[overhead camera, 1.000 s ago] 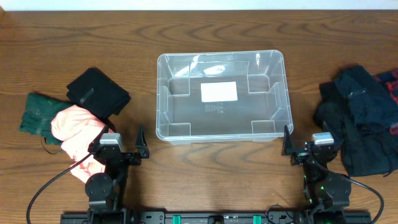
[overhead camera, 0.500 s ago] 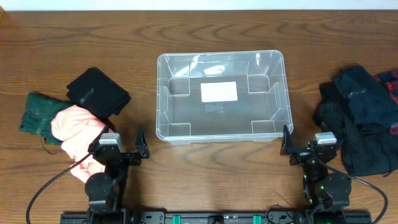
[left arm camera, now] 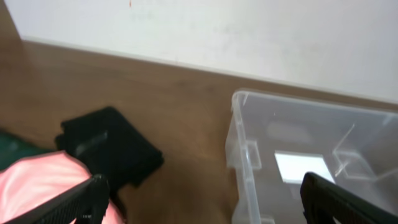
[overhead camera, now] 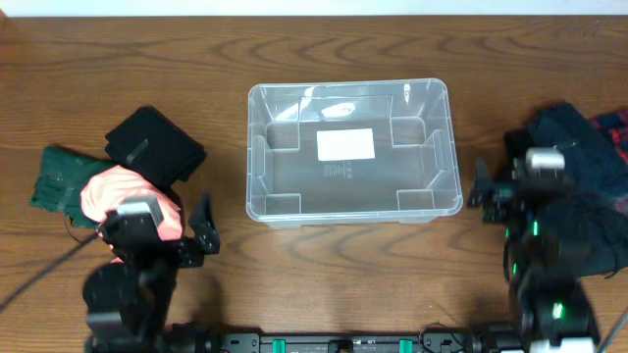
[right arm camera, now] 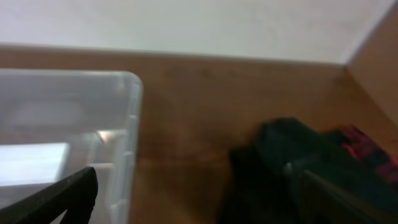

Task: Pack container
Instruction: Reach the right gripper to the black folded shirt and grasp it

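Observation:
The clear plastic container (overhead camera: 349, 86) sits mid-table, empty, with a white label (overhead camera: 345, 144) on its base. My left gripper (overhead camera: 155, 245) is open and empty, raised over a pink cloth (overhead camera: 116, 189) left of the container. My right gripper (overhead camera: 535, 196) is open and empty, raised over the edge of a dark clothes pile (overhead camera: 581, 201) right of the container. The left wrist view shows the container's left end (left arm camera: 292, 102) between my open fingers (left arm camera: 205, 199). The right wrist view shows its right end (right arm camera: 68, 78) and the dark pile (right arm camera: 292, 162) between my open fingers (right arm camera: 199, 199).
A folded black cloth (overhead camera: 155, 145) and a green cloth (overhead camera: 57, 176) lie by the pink one at the left; the black cloth shows in the left wrist view (left arm camera: 109, 146). A red plaid piece (overhead camera: 616, 132) lies at the right edge. A pale wall stands behind the table.
Both arms have lifted from their rest at the front edge. The left gripper moved left over the pink cloth; the right moved back and right over the dark pile. Both stay open.

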Controlling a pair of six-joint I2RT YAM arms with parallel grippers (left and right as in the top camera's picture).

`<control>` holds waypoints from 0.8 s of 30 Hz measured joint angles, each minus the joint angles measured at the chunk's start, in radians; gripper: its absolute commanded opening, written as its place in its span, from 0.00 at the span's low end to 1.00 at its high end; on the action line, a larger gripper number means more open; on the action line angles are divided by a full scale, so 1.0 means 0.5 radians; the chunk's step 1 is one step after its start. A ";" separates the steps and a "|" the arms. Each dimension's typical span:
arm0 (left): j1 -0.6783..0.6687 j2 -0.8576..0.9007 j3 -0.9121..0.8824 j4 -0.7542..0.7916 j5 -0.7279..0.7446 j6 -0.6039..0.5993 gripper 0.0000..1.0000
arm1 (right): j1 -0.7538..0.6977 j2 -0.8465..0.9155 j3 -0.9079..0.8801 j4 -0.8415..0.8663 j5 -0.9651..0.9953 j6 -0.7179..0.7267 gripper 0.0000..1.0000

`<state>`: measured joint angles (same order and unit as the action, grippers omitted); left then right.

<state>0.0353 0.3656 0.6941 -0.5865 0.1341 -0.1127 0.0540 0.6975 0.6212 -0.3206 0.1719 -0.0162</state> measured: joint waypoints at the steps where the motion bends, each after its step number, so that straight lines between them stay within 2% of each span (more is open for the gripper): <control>1: 0.001 0.105 0.084 -0.070 -0.008 -0.001 0.98 | -0.027 0.161 0.124 -0.076 0.010 -0.018 0.99; 8: 0.107 0.693 0.522 -0.443 -0.014 -0.008 0.98 | -0.333 1.143 0.984 -0.700 0.055 -0.087 0.99; 12: 0.283 0.883 0.680 -0.526 -0.012 -0.027 0.98 | -0.453 1.538 1.312 -0.848 0.086 -0.157 0.99; 19: 0.629 1.122 0.700 -0.555 0.065 -0.044 0.98 | -0.510 1.859 1.374 -0.800 0.236 -0.410 0.99; 24: 0.795 1.345 0.700 -0.555 0.087 -0.044 0.98 | -0.566 2.095 1.374 -0.794 0.348 -0.487 0.99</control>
<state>0.4328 1.0382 1.0443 -0.8642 0.1776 -0.1349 -0.2291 1.7451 1.3083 -0.7177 0.3458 -0.2596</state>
